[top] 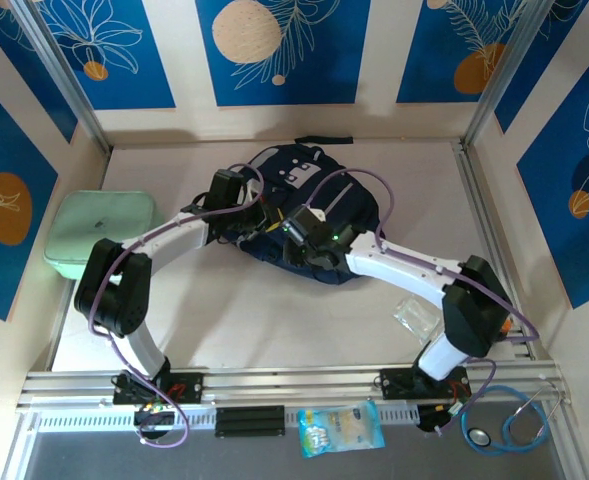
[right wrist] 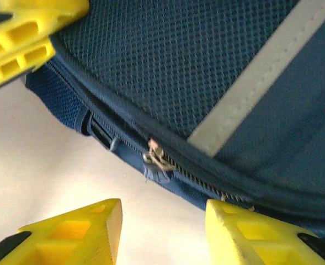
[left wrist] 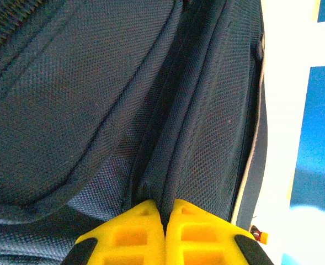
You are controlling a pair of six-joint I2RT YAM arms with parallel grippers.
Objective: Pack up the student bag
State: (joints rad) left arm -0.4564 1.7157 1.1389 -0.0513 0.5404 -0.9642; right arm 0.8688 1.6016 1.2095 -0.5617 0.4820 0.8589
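The large dark navy fabric backpack (top: 359, 215) is being pinched, it seems, by the left gripper (left wrist: 165, 221); the right gripper (right wrist: 162, 212) is being held open near the small zipper pull (right wrist: 154, 160).

Left arm (top: 169, 238) reaches forward, jaws pressed together; right arm (top: 399, 265) bends inward, jaws apart.

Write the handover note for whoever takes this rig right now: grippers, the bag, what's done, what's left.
Left gripper: shut, pinching a navy fabric fold of the student bag.
Right gripper: open, with the zipper pull just ahead of its gap, not touched.
Bag: lying mid-table towards the back. The zipper stretch in the right wrist view is closed.
Done: left grip on the fabric, right arm lined up on the zipper.
Left: open the zipper, then load. The mint green case sits at the table's left edge and a clear packet lies beside the right arm, both outside the bag.
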